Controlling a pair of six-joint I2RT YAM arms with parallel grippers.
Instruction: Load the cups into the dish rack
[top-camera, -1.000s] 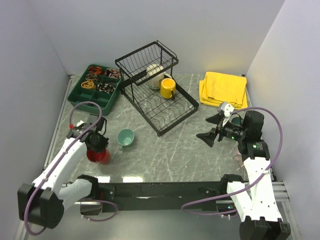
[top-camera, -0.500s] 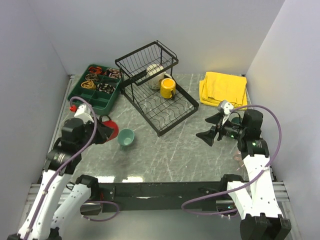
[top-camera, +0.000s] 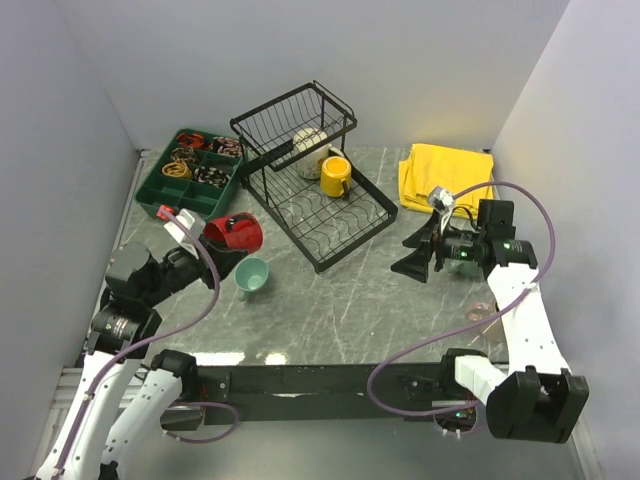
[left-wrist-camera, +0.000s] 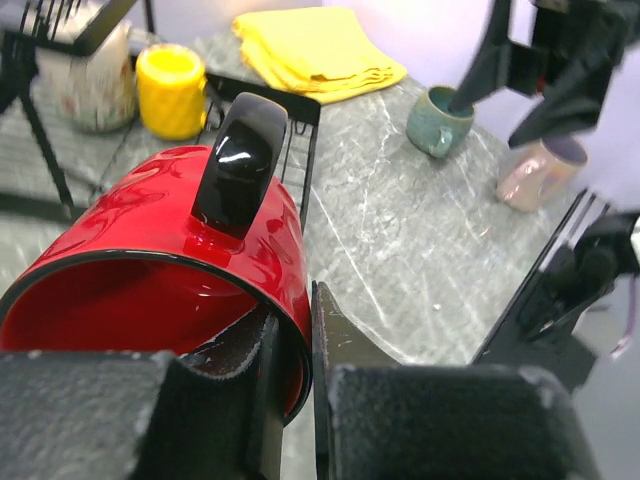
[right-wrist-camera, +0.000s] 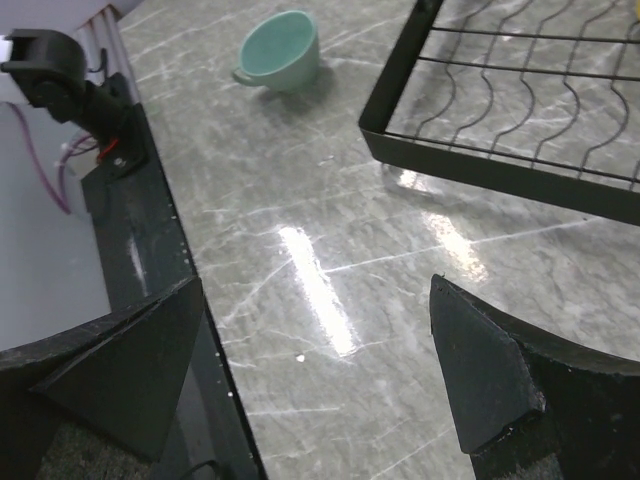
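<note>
I have the left gripper (left-wrist-camera: 290, 335) pinched tight on the red mug (left-wrist-camera: 150, 250)'s wall, mug in the air just left of the dish rack (top-camera: 312, 228); right gripper (top-camera: 420, 255) gapes wide, empty. Next I'd swing it over the slotted tray, clear of the yellow mug (top-camera: 335, 176).

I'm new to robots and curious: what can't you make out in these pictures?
- Top view: the right arm hides the grey-green mug and part of the pink mug.
- Top view: what fills the green tray is too small to name.
- Right wrist view: the frame edge cuts off most of the dish rack.
</note>
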